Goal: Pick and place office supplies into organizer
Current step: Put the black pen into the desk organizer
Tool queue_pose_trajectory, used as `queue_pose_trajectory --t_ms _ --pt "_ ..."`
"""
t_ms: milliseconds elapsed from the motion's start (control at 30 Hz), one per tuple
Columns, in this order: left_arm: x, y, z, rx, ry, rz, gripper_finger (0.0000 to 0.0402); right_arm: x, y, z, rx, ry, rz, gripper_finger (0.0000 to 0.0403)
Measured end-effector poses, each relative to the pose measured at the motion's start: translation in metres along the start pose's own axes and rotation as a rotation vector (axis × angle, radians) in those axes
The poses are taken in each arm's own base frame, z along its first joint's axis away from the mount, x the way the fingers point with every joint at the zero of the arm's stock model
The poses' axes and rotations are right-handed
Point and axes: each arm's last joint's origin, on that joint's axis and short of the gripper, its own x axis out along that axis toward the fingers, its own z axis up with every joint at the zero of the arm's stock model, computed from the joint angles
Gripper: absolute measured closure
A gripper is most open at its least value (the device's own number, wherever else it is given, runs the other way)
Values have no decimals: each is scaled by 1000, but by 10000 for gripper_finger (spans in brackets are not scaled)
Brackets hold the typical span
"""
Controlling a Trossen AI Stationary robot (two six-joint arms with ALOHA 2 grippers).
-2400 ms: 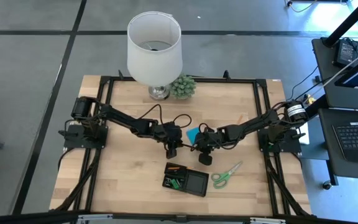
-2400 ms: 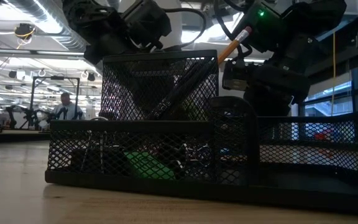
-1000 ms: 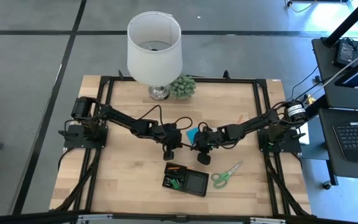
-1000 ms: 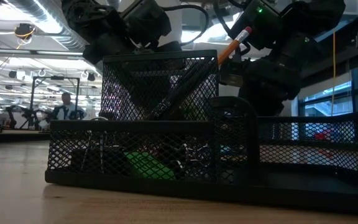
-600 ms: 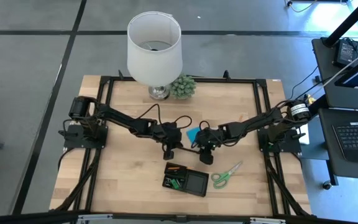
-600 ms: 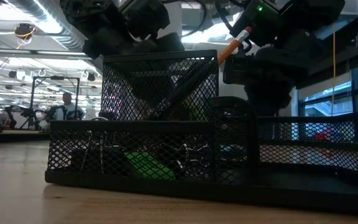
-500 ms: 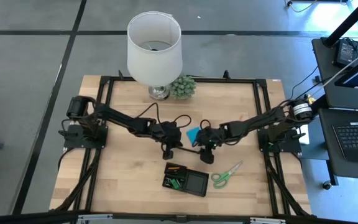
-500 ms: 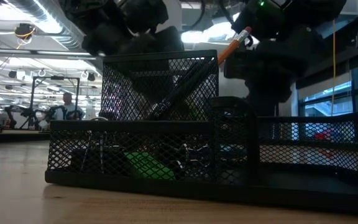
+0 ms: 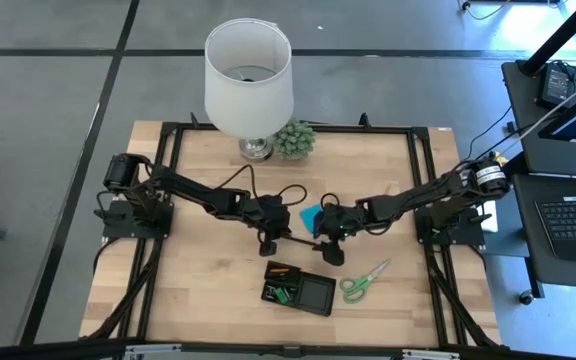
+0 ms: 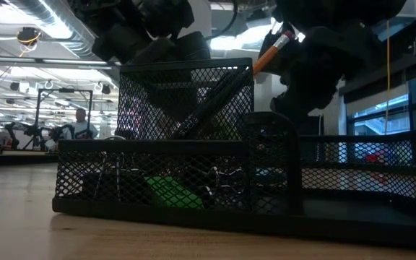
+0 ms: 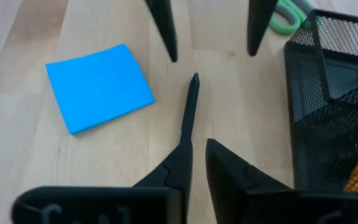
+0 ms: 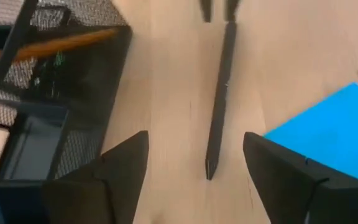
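Note:
A black pen extends over the wooden table between my two grippers. My left gripper is at one end of it, its fingers a narrow gap apart. My right gripper is wide open, a finger on either side of the pen's tip and clear of it. The blue sticky-note pad lies flat just beyond the pen. The black mesh organizer stands nearer the front edge, with an orange pencil leaning out of its tall cup. Green-handled scissors lie to its right. My left gripper: the pen's end comes up to the tip of one finger. Whether that finger touches the pen cannot be told. The pen points away from the fingers.
A white lamp and a small green plant stand at the table's far edge. The organizer's low compartments hold clips and a green piece. Bare wood lies to the left of the organizer.
My right gripper has risen a little and drawn back toward the table's right. The black pen now shows between the two grippers, one end at my left gripper.

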Motion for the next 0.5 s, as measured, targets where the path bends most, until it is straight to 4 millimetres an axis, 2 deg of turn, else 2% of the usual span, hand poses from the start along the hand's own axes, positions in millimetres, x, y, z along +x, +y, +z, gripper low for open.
queue_pose_trajectory --t_ms 167,300,500 --pt "0 0 -1 0 9 0 333 0 7 -2 -111 -1 -11 139" --pt "0 0 -1 -1 13 1 321 0 9 -5 -87 -8 -118 139" --pt "0 1 -4 -6 45 8 316 5 9 -10 -52 15 -136 144"
